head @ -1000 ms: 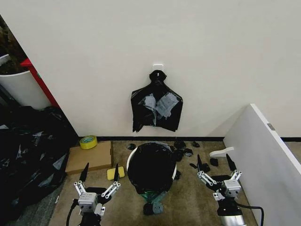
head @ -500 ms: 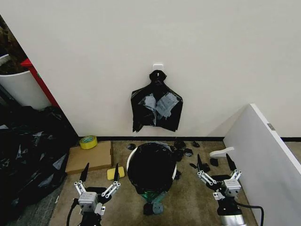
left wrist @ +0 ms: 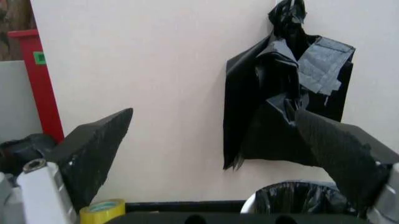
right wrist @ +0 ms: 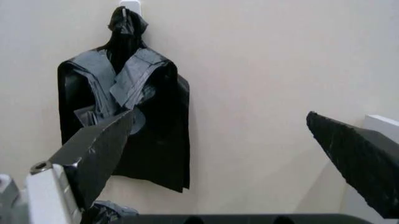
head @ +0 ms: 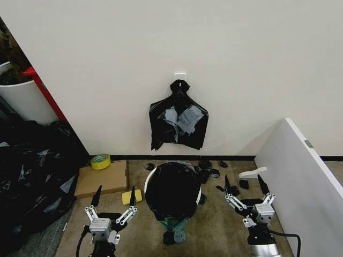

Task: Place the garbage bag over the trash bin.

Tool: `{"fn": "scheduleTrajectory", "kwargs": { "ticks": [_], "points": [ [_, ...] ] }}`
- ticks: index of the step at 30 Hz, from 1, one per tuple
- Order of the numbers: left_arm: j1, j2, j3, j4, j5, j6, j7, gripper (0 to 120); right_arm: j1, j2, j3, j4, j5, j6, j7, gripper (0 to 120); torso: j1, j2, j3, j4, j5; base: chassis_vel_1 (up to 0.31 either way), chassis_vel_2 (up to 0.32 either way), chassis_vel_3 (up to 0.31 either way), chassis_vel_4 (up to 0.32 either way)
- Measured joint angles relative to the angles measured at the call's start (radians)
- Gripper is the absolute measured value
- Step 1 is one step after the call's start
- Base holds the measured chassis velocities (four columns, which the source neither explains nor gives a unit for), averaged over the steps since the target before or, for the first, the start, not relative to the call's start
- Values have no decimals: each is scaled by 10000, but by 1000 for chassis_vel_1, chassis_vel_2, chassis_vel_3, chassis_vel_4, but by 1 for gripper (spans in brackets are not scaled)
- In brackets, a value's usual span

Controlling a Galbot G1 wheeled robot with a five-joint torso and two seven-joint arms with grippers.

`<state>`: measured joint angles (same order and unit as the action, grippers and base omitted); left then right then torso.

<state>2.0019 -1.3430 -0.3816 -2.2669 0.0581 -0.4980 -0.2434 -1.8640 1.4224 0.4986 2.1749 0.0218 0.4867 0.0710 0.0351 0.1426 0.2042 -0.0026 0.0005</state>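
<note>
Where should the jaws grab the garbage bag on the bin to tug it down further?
Probably the loose wrinkled skirt of the garbage bag just below the trash bin rim, pinched from the outside at its left or right flank; each open gripper, left and right, stands on its side.

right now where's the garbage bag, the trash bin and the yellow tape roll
garbage bag (head: 172, 191): head view, on the glossy black plastic draped over the bin's mouth.
trash bin (head: 150, 174): head view, on the bare white rim at its left.
yellow tape roll (head: 100, 161): head view, on the roll's ring, atop the cardboard box.
</note>
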Motion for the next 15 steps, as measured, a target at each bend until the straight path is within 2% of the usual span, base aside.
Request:
{"fn": "scheduleTrajectory", "kwargs": {
  "ticks": [15],
  "points": [
    [1, 1, 2, 1, -9, 8, -1, 100, 1, -1, -1, 0, 6, -8, 4, 100, 0, 0, 0, 0, 0, 0, 0, 0, 0]
  ]
}}
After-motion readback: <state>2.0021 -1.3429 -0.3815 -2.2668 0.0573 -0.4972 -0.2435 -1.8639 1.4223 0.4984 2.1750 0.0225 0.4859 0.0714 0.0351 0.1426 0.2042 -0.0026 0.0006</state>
